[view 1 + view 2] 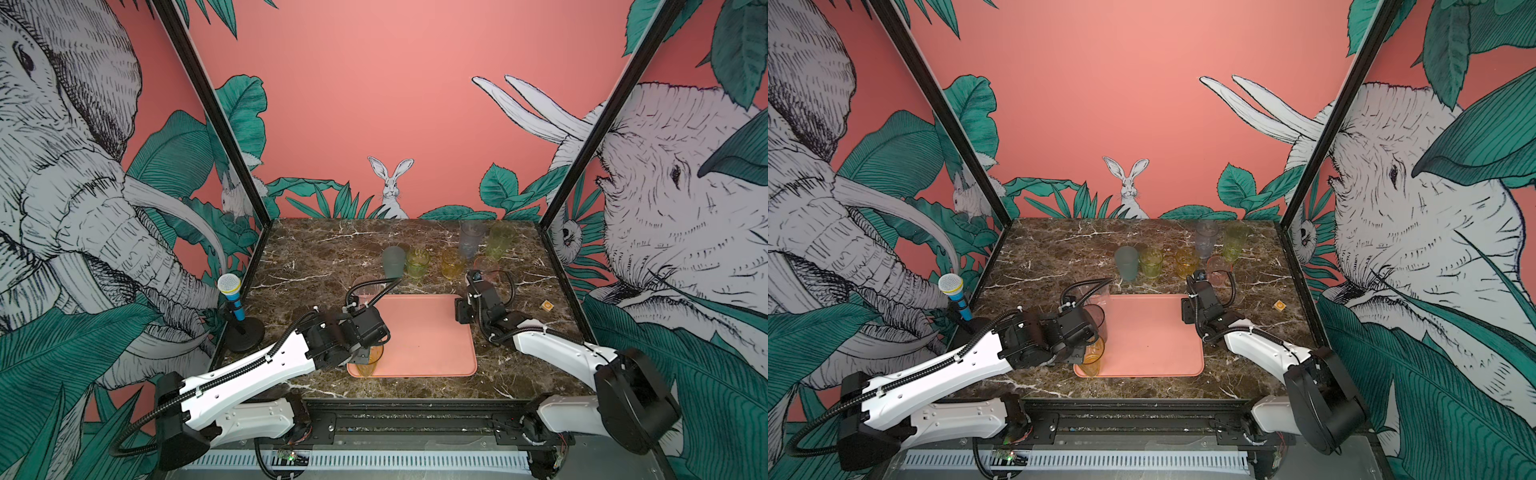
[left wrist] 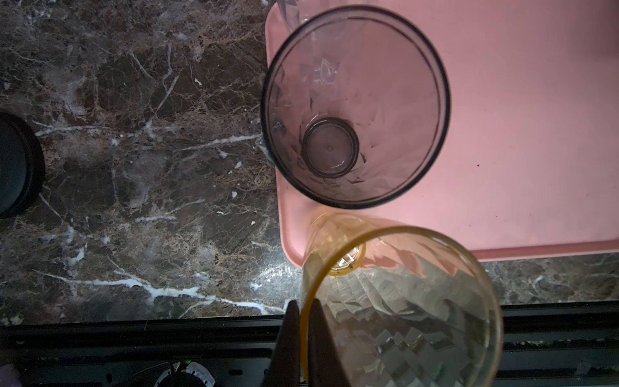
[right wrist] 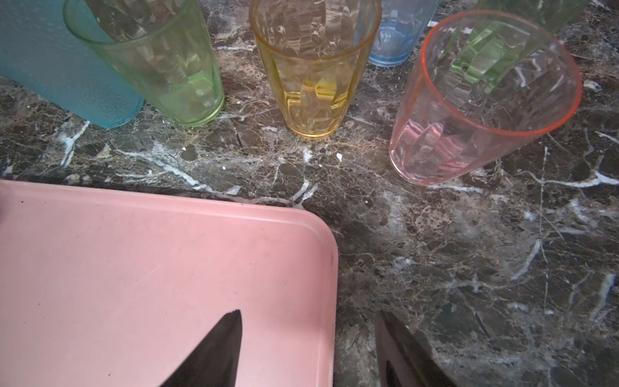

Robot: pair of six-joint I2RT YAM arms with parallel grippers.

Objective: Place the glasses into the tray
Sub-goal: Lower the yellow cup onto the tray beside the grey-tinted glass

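The tray lies low centre on the marble table. The left gripper pinches the amber glass's rim over the tray's lower-left corner, beside a smoky glass; its arm partly hides both from above. The right gripper gapes empty at the upper-right corner. Six glasses stand behind, the pink glass nearest.

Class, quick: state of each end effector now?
Left end effector: shut on the amber tumbler rim.
Right end effector: open, holding nothing.
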